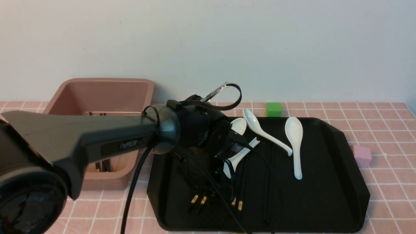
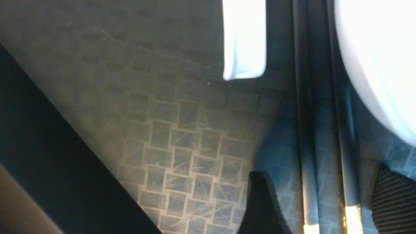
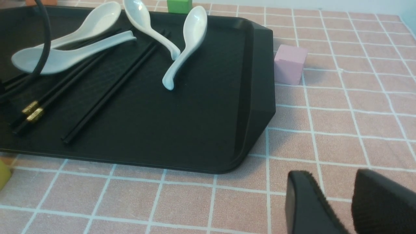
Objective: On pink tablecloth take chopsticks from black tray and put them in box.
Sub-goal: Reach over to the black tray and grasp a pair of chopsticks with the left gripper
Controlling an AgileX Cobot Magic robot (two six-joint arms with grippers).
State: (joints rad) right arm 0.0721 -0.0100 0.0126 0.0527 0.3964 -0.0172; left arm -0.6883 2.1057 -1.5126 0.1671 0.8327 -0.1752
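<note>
We see a pink tablecloth [image 1: 390, 182] with a grid of white lines over the surface, and a plain pale wall [image 1: 292, 48] rising behind it. The black tray [image 1: 321, 201] lies on the cloth, and the dusty-pink box [image 1: 107, 184] stands near its left side, with some chopsticks already inside.

More chopsticks [image 1: 267, 182] lie in the tray among four white spoons [image 1: 294, 133]. A green cube [image 1: 273, 110] sits beyond the tray's far edge, and a pink cube [image 1: 361, 156] is beside its right side.

In the front view, our left arm [image 1: 97, 139] reaches over the tray and hides its own fingertips. The left wrist view shows what we miss there: the left pincer [image 2: 328, 208] is spread, with two gold-banded chopsticks between its fingers, not clamped.

The right wrist view shows our right pincer [image 3: 338, 198] parted with nothing in its grasp, over the cloth. It also shows part of a yellow object [image 3: 4, 174] near the tray and an orange object [image 3: 40, 2] beyond it, which the front view barely shows or hides.
</note>
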